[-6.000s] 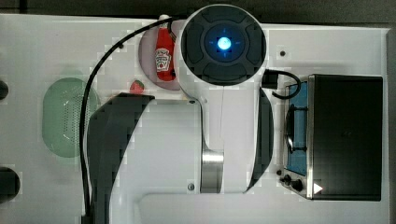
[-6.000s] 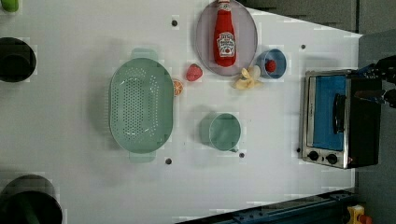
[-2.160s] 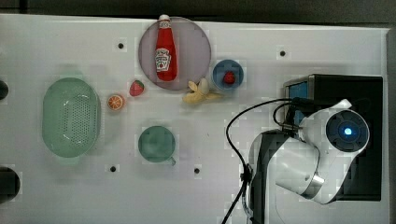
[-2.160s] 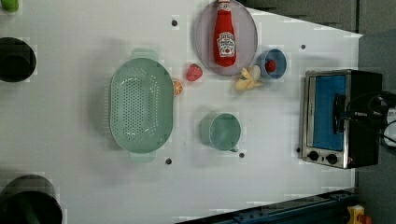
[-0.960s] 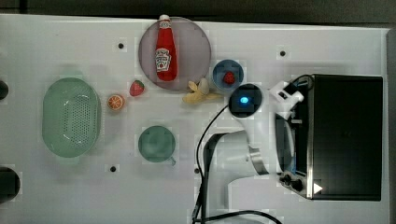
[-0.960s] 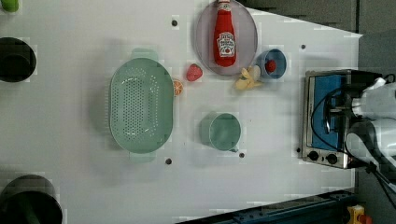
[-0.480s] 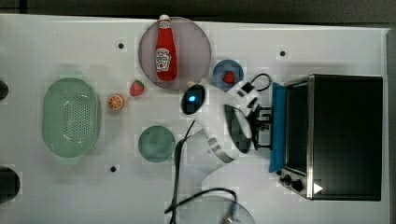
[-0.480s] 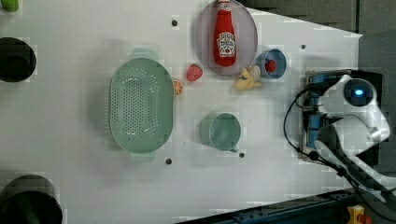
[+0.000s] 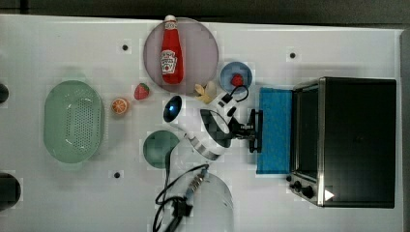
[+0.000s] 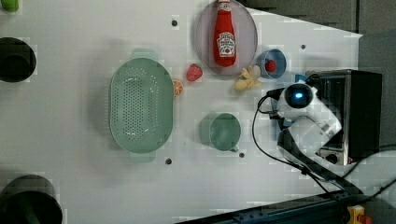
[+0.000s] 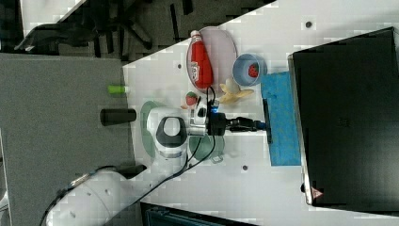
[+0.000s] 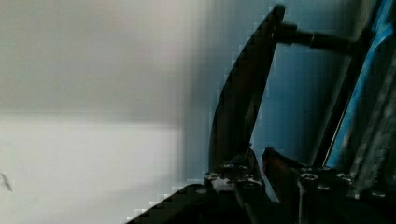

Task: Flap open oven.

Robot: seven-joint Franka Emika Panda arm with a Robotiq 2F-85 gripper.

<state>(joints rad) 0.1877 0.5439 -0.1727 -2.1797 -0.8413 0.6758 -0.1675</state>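
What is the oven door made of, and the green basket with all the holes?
The oven door looks like blue-tinted glass, smooth and flat, with a dark bar handle, probably metal or plastic. The green basket seems matte plastic: one even pale colour, moulded with rows of tiny holes.

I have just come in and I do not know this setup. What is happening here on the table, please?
A robot arm is opening the oven at the top view's right. Its pincer is at the dark bar handle of the blue glass door, which is only partly folded down in front of the oven. The ketchup bottle on its plate, the green colander and the cup lie apart from the arm's pincer.
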